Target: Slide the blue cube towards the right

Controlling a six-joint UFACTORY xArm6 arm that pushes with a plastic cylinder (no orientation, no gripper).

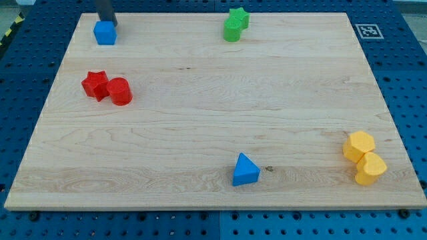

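The blue cube (105, 33) sits near the top left corner of the wooden board (213, 87). My rod comes down from the view's top edge, and its tip (109, 23) rests just above and slightly right of the cube, touching or nearly touching its far side. A blue triangular block (245, 170) lies near the board's bottom middle, far from the tip.
A red star (96, 85) and a red cylinder (121, 91) touch each other at the left. A green star (239, 17) and green cylinder (232, 29) sit at the top middle. Two yellow blocks (359, 146) (370, 168) lie at the bottom right. A marker tag (368, 31) is at the top right corner.
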